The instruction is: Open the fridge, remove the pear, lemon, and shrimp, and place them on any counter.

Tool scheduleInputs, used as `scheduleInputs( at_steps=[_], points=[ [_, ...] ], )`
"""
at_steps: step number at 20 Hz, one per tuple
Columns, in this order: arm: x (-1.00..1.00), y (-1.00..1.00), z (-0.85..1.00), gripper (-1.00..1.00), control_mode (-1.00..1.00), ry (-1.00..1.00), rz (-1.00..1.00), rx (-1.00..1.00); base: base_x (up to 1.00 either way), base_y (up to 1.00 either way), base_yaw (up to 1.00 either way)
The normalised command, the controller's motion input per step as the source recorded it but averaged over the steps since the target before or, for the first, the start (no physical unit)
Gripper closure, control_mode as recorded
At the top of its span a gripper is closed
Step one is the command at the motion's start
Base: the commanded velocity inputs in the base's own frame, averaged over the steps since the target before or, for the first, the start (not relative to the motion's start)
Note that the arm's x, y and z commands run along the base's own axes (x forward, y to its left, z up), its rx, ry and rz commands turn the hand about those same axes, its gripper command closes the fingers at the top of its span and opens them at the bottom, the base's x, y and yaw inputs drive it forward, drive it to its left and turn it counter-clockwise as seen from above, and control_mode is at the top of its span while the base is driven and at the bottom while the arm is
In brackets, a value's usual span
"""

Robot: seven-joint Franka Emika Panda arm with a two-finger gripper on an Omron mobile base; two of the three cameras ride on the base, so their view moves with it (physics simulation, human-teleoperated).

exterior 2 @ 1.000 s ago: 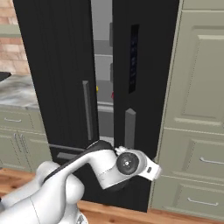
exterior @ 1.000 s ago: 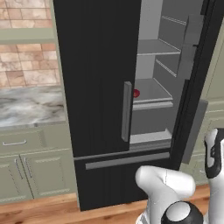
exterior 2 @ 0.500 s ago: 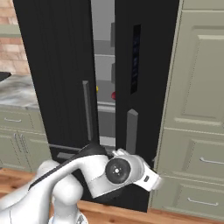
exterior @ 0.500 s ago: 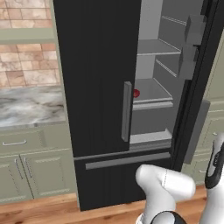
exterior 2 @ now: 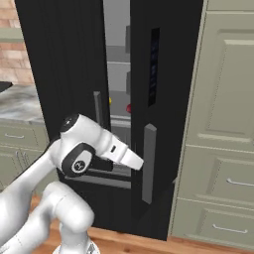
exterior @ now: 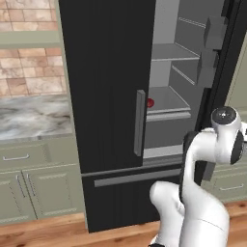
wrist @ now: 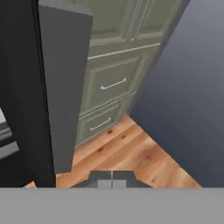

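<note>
The tall black French-door fridge (exterior: 108,96) stands with its right door (exterior 2: 163,99) swung open and its left door shut, so the grey interior with its shelves shows between them. On a middle shelf, just past the edge of the shut left door, sits the small dark-red roundish pear (exterior: 150,102); in the right base view the same fruit (exterior 2: 128,108) shows in the narrow gap between the doors, with the small bright-yellow lemon (exterior 2: 110,100) a little to its left and slightly higher. The shrimp is too small to tell in these views. The grey vertical bar handle (exterior: 140,123) of the left door hangs beside the opening, and the bar handle of the open right door (exterior 2: 148,163) stands near the end of the white arm. In the hand view that grey handle (wrist: 63,87) fills the left side, close in front of the gripper (wrist: 112,177), whose two dark fingertips meet with no gap and nothing between them. Pale green drawers (wrist: 109,83) and a wooden floor (wrist: 131,153) lie beyond. To the left of the fridge runs the grey-and-beige veined marble counter (exterior: 34,118) over pale green cabinets.
</note>
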Motion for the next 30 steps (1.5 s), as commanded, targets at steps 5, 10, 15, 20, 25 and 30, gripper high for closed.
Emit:
scheduleInputs(
  at_steps=[5, 10, 15, 20, 25, 30],
  points=[
    [0.63, 0.58, 0.02, 1.0, -1.0, 0.35, -0.14, -0.27, 0.0, 0.0, 0.0],
    [0.13, 0.11, 0.35, 1.0, -1.0, 0.06, -0.02, -0.11, 0.0, 0.0, 0.0],
    [0.44, 0.26, 0.66, -1.0, -1.0, 0.05, -0.09, -0.17, 0.0, 0.0, 0.0],
    [0.71, 0.23, 0.79, -1.0, -1.0, 0.2, -0.02, -0.17, 0.0, 0.0, 0.0],
    [0.77, 0.03, 0.61, -1.0, -1.0, 0.21, -0.03, -0.1, 0.0, 0.0, 0.0],
    [0.43, 0.2, 0.12, -1.0, -1.0, 0.07, -0.06, -0.12, 0.0, 0.0, 0.0]
  ],
)
